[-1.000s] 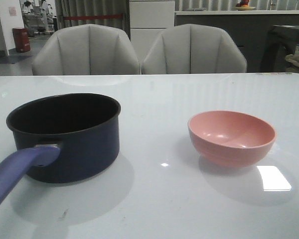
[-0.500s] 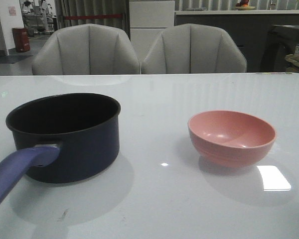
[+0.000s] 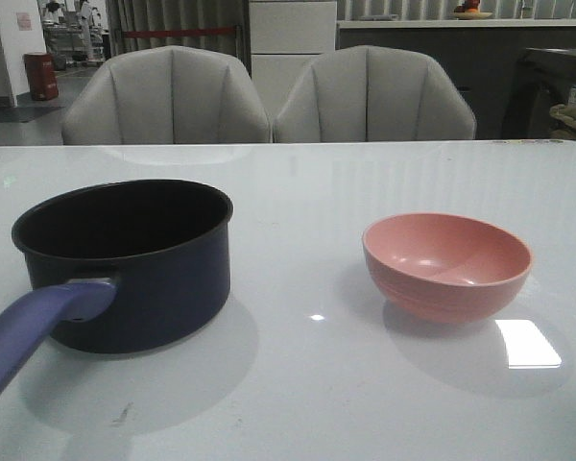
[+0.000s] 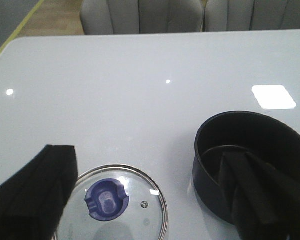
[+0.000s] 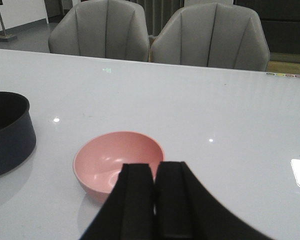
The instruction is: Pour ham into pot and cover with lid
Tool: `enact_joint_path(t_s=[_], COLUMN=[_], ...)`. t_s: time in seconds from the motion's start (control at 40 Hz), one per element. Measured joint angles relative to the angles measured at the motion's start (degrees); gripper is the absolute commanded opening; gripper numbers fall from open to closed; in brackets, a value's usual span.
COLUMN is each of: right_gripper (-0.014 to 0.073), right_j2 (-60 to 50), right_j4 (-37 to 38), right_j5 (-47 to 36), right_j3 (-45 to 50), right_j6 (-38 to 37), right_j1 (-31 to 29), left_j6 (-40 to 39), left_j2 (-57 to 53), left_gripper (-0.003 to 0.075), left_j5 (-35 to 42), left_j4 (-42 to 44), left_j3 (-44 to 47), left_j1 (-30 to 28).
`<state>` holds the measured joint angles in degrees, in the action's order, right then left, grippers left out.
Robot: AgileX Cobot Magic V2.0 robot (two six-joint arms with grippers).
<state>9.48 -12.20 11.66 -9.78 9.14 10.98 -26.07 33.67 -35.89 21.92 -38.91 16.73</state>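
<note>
Basically nothing looks done yet. Lid (image 4: 114, 205) lies flat on the table (image 3: 298, 182), to the left of the pot (image 3: 125, 264) and apart from it, knob up. Left tool (image 4: 155, 200) hangs over the gap between lid and pot, fingers spread wide, gripping nothing. Pot is uncovered; its inside reads black, no ham visible in it. Pink bowl (image 3: 447, 264) sits well right of the pot, also showing no ham, so ham's whereabouts can't be told. Right tool (image 5: 155, 195) hovers just short of the bowl, fingers pressed together, empty. Pouring and covering both remain. Open table lies between pot and bowl and behind them; pot handle reaches the front view's bottom-left edge.
</note>
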Motion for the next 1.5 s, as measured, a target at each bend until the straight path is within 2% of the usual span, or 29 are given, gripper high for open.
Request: enact_joint_path(t_s=[0.17,0.38,0.5,0.68,0.82,1.5], right_gripper=[0.0147,0.0147,0.0147,0.0147,0.0147,0.0147], right_j2=[0.0,0.0,0.0,0.0,0.0,0.0], right_j4=[0.0,0.0,0.0,0.0,0.0,0.0], right_j5=[0.0,0.0,0.0,0.0,0.0,0.0], right_j3=[0.0,0.1,0.1,0.1,0.1,0.1], right_j6=[0.0,0.0,0.0,0.0,0.0,0.0], right_j1=[0.0,0.0,0.0,0.0,0.0,0.0], left_j6=[-2.1,-2.8,-3.0,3.8,5.5,9.0], left_j2=[14.7,28.2,34.9,43.2,49.4,70.1], left_gripper=[0.0630,0.0629,0.0630,0.0629,0.0630,0.0629], left_j5=[-6.8,-9.5,-9.6,-11.7,-14.6,-23.5], left_j4=[0.3,-3.3,-8.9,-20.7,-22.7,-23.2], left_j3=[-8.9,-14.2,-15.8,-18.2,-19.6,-32.3], left_j1=[-1.1,-8.3,-13.1,-18.8,-21.9,-22.9])
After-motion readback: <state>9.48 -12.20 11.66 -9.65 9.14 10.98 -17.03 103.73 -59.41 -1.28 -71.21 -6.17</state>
